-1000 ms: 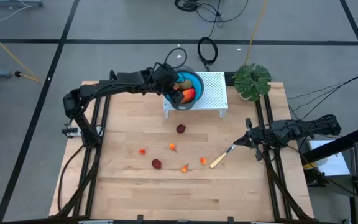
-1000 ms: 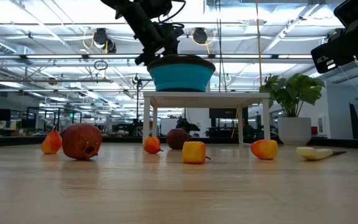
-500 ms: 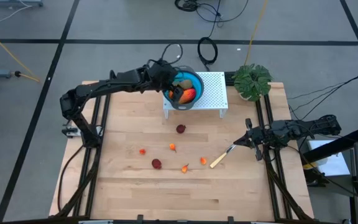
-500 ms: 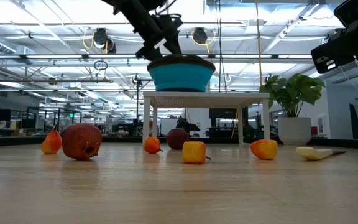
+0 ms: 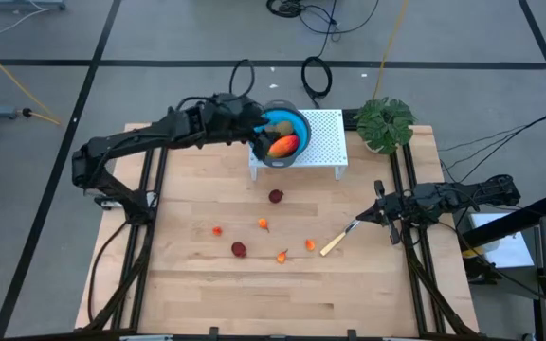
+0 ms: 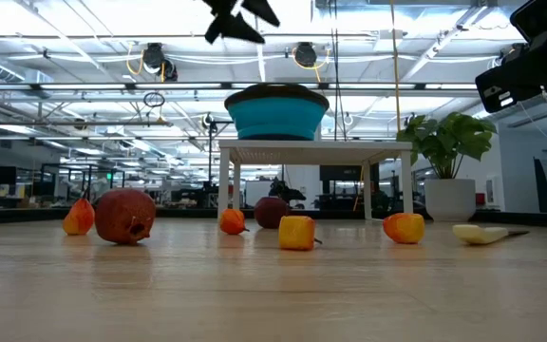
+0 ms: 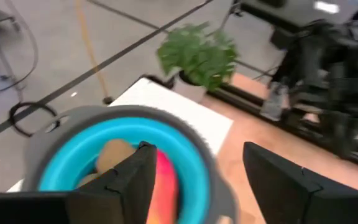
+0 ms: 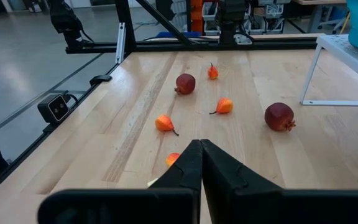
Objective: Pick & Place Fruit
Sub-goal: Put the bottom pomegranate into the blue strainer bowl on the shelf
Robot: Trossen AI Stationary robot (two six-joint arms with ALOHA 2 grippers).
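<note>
A blue bowl [image 5: 297, 123] with a grey rim stands on a white perforated stand [image 5: 325, 142] at the table's far side. In it lie a long red-orange fruit [image 5: 285, 145] and a brownish oval [image 7: 114, 155]. My left gripper [image 5: 254, 131] hangs open above the bowl's left rim, nothing between its fingers [image 7: 135, 180]. Two dark red balls [image 5: 276, 196] [image 5: 239, 249] and several small orange bits [image 5: 264, 224] rest on the wood. My right gripper [image 5: 373, 216] waits shut at the right edge.
A yellow-handled knife [image 5: 335, 244] lies on the table just in front of my right gripper. A potted green plant [image 5: 385, 121] stands at the far right corner beside the stand. The near third of the table is bare wood [image 5: 273, 303].
My left gripper has risen from the bowl's rim, tipping closer to level. The bowl and the fruits on the table have stayed where they were.
</note>
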